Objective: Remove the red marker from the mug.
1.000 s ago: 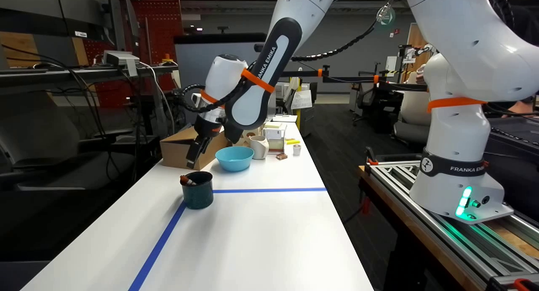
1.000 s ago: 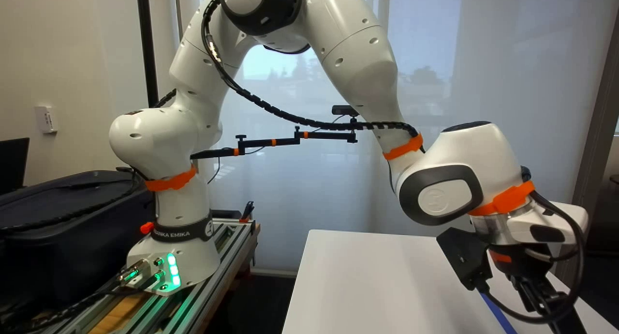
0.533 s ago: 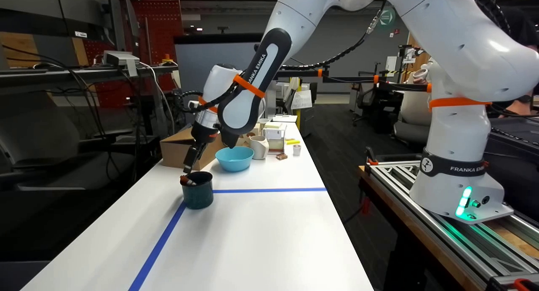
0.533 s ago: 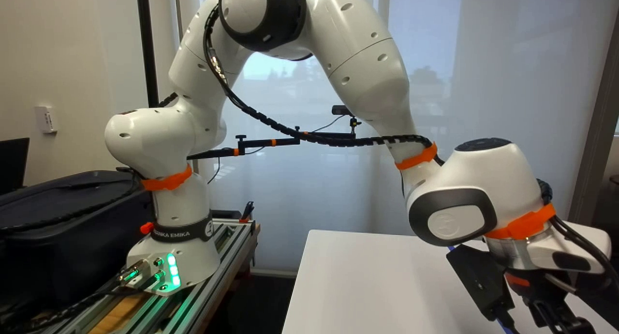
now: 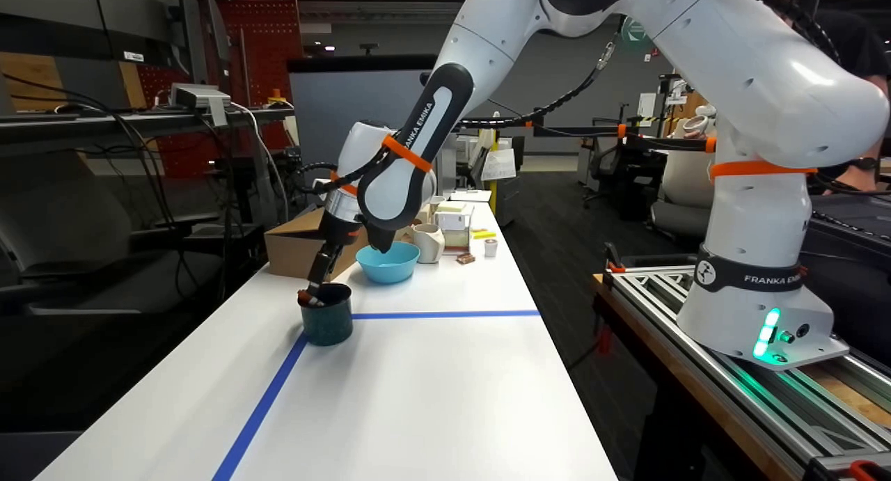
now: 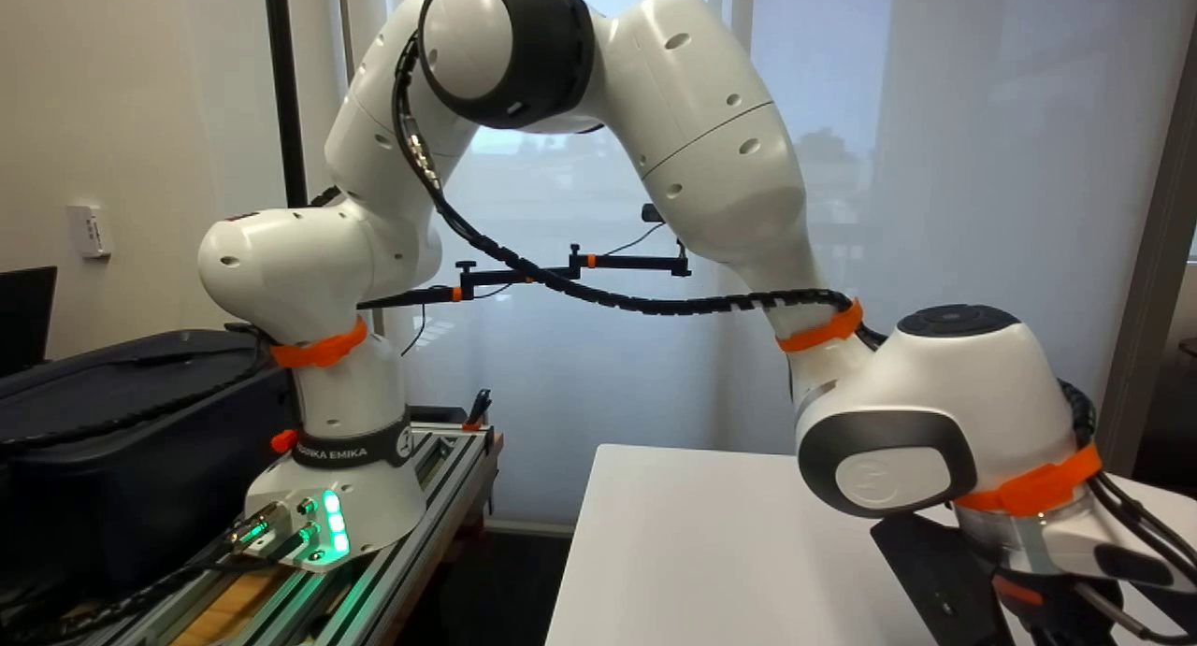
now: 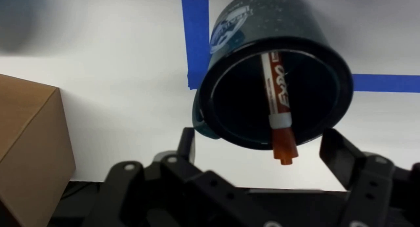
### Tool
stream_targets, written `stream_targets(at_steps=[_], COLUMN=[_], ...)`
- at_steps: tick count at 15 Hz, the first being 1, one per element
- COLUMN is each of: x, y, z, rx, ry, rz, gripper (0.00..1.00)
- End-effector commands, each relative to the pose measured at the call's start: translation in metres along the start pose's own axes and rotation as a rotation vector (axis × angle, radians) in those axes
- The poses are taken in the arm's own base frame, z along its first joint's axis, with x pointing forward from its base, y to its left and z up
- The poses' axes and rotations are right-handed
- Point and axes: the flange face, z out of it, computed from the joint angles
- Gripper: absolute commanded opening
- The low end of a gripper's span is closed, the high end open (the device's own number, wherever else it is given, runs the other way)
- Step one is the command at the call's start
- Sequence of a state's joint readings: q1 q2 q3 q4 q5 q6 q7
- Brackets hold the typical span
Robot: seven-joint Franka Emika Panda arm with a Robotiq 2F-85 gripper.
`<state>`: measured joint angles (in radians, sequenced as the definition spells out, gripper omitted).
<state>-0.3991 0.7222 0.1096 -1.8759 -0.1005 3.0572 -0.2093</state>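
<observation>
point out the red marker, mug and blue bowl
Red marker point(image 7: 280, 103), wrist view: on its printed barrel.
Mug point(image 5: 327, 324), in an exterior view: on its outer wall.
Blue bowl point(image 5: 388, 266), in an exterior view: on its outer side.

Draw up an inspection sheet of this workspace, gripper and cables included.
Surface: white tabletop, marked with strips of blue tape.
Job's things: dark red, white-banded marker leans inside the dark teal cylindrical mug, its cap jutting out.
Clutter: brown cardboard box, round light blue bowl, cream-coloured pitcher.
Grippers: black two-finger gripper, open; in the wrist view its jaws stand either side of the cap, not gripping.
Cables: thick black cable runs along the white robot arm, sagging mid-span.
Surroundings: grey office chair, red perforated panel, a person in black partly seen.
</observation>
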Motion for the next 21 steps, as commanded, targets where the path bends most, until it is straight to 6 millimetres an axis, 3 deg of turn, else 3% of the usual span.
stream_targets(at_steps=[1,5,7,13,21], x=[0.007,0.010,0.012,0.011,0.004], y=[0.003,0.002,0.000,-0.007,-0.007], z=[0.006,0.008,0.008,0.011,0.021], rx=[0.022,0.029,0.031,0.040,0.041], ry=[0.000,0.008,0.010,0.007,-0.012], rz=[-0.011,-0.015,-0.021,-0.035,-0.028], gripper=[0.66,0.33,0.28,0.44,0.38])
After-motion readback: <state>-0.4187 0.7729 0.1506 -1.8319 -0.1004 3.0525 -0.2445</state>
